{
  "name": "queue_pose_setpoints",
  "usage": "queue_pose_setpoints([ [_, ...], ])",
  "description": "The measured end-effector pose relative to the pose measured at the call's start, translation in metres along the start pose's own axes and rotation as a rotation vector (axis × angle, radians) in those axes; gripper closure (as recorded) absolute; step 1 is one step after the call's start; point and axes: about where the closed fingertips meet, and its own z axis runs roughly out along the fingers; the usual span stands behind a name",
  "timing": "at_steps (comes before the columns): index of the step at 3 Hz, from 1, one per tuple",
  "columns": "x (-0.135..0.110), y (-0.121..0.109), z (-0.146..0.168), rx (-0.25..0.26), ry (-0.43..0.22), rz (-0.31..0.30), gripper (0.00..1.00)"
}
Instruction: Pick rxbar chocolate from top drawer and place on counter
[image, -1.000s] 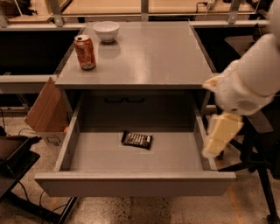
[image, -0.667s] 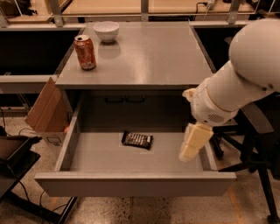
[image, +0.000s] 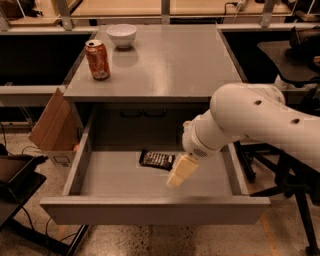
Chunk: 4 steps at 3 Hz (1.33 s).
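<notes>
Bar (image: 157, 159): laid flat on the drawer (image: 115, 181) floor, toward its back, mid-width.
Gripper (image: 181, 171): held low inside the drawer, right of centre; fully open.
Counter (image: 170, 60): above the drawer; can (image: 97, 60) and bowl (image: 122, 35) carried on it.

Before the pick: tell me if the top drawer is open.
Open: the top drawer is pulled out, rxbar chocolate lying on its floor, gripper inside, beside the bar.

A lab or workshop: speckled floor (image: 165, 241), cardboard box (image: 52, 127) left of the cabinet (image: 150, 99), wooden benches (image: 120, 7) far behind. The gripper (image: 180, 173) hangs over the top drawer (image: 150, 212)
</notes>
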Motion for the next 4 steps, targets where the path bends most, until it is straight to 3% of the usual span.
queue_pose_setpoints([
  [1,0.000,-0.002,0.045,0.003,-0.036,0.113,0.00],
  [2,0.000,-0.002,0.045,0.003,-0.036,0.112,0.00],
  [4,-0.016,-0.029,0.099,-0.007,-0.100,0.075,0.00],
])
